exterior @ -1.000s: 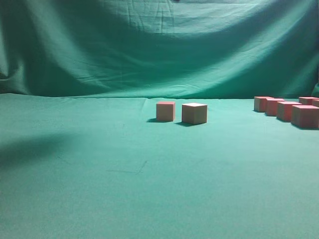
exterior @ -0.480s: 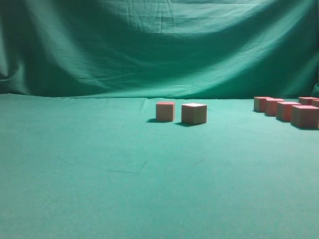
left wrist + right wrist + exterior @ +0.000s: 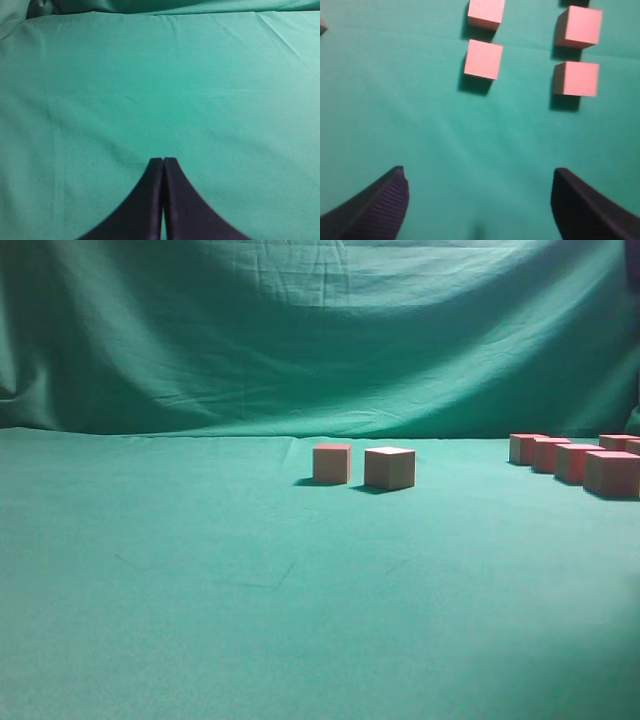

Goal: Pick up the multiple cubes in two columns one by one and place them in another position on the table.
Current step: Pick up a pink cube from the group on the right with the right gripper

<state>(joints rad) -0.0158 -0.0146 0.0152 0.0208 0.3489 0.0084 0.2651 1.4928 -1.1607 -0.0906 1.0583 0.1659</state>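
Ahead of spread right fingers, four cubes, untouched

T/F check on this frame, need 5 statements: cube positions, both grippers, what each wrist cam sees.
1. Two cubes sit alone mid-table in the exterior view. True.
2. The right gripper holds a cube. False: its fingers stand wide apart over bare cloth, with nothing between them.
3. The left gripper is shut. True: its fingers meet at the tips.
4. The left wrist view shows cubes. False: only the green table.
5. The right wrist view shows four cubes stacked in a tower. False: they lie flat in two columns ahead of the gripper, plus a sliver of another thing at the left edge.
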